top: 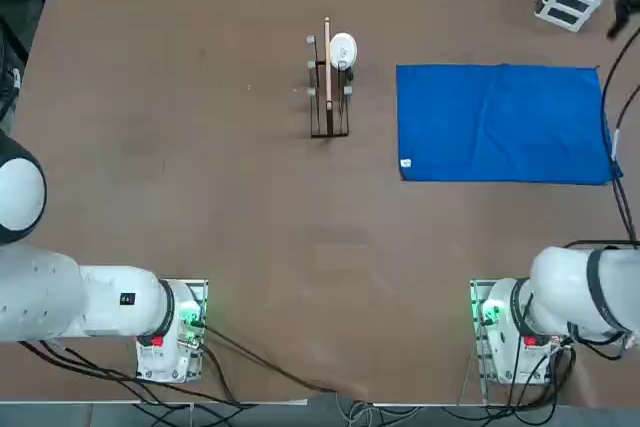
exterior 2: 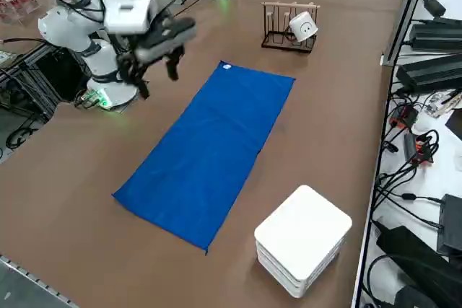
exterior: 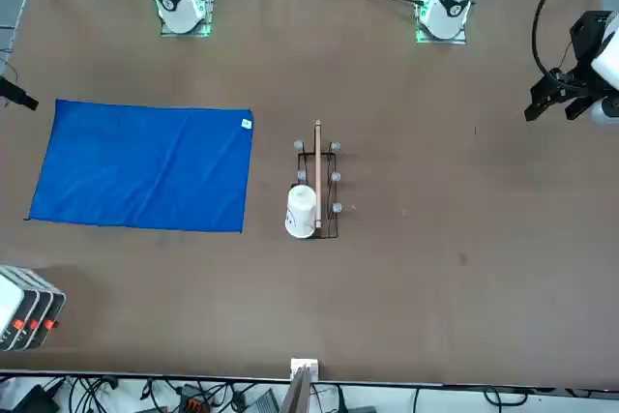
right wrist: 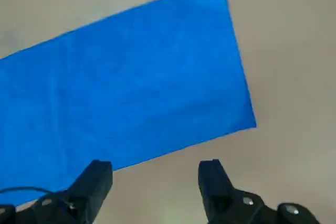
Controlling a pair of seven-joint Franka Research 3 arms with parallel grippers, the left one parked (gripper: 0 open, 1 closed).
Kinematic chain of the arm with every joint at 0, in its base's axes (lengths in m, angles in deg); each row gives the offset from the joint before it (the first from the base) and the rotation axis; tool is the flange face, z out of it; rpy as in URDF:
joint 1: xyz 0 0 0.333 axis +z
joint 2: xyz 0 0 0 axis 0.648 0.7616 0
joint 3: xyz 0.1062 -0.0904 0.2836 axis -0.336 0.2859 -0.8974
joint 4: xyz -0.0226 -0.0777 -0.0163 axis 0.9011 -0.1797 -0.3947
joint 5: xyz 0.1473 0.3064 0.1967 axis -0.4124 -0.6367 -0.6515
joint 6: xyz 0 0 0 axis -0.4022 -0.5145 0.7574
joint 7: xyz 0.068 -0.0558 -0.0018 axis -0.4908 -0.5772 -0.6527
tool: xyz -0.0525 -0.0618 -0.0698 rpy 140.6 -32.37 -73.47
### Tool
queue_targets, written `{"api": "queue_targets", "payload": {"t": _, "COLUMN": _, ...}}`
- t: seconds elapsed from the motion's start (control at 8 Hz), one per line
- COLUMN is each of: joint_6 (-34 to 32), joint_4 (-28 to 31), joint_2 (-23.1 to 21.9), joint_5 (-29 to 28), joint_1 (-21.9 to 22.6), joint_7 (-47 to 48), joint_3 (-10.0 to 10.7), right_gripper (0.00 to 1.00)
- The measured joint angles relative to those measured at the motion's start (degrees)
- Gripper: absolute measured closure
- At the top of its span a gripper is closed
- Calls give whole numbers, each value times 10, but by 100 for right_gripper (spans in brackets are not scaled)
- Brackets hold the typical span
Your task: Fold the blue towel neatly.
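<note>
One royal-blue rectangular cloth towel (exterior 2: 209, 151) flat, unfolded, on brown worktop (exterior 2: 86, 178). Our right hand (exterior 2: 157, 63), fingers apart, empty, hovers beside its long edge. Risk we judge: shallow pinch slips, fold skews.

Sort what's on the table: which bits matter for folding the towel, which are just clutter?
Job:
- blue towel, spread flat, white tag at one corner
- right gripper, jaws open and empty, hanging above the table beside the towel's long edge

Lying about:
- wooden rack with a white cup on it
- white box stack past the towel's other long edge
</note>
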Motion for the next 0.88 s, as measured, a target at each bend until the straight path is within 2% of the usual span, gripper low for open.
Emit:
{"api": "queue_targets", "payload": {"t": 0.5, "joint_6": 183, "joint_4": 153, "joint_2": 12, "joint_5": 0, "joint_1": -151, "joint_7": -10, "joint_3": 1, "right_gripper": 0}}
{"api": "queue_targets", "payload": {"t": 0.62, "joint_6": 222, "joint_4": 178, "joint_2": 29, "joint_5": 0, "joint_1": -183, "joint_7": -26, "joint_3": 1, "right_gripper": 0}}
{"api": "queue_targets", "payload": {"t": 0.88, "joint_6": 283, "joint_4": 192, "joint_2": 85, "joint_5": 0, "joint_1": -232, "joint_7": -63, "joint_3": 1, "right_gripper": 0}}
